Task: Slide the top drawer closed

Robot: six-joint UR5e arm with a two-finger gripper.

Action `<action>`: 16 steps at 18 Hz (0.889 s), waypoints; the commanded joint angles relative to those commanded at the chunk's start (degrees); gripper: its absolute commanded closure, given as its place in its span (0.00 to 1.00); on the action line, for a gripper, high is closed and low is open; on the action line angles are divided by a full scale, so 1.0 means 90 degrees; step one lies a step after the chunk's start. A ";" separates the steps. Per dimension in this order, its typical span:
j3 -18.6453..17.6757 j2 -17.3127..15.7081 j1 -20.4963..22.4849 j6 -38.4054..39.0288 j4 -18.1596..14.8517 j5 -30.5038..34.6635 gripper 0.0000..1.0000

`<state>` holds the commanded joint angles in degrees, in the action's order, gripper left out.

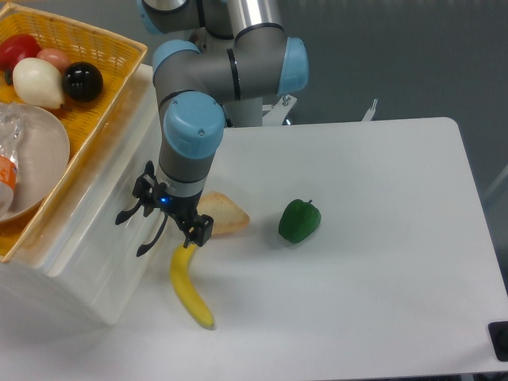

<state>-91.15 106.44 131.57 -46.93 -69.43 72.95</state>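
I see the gripper (163, 225) hanging at the cream-white front of the top drawer (103, 238), left of the white surface (381, 262). Its jaws are open. A banana (190, 290), bread slice (226, 214) and green pepper (300, 221) lie nearby.

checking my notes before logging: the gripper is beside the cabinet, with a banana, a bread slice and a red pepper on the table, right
Not quite. The pepper is green, not red, as the camera view shows. The rest holds: the gripper is beside the cabinet, with the banana and bread slice on the table.
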 joint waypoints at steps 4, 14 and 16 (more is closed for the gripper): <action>0.0068 0.0000 0.0419 -0.0029 0.0058 0.0000 0.00; 0.0137 0.0029 0.1835 -0.1335 0.0303 0.0195 0.00; 0.0137 0.0039 0.2157 -0.1969 0.0293 0.0525 0.00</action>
<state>-89.91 106.79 150.98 -64.66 -66.80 77.68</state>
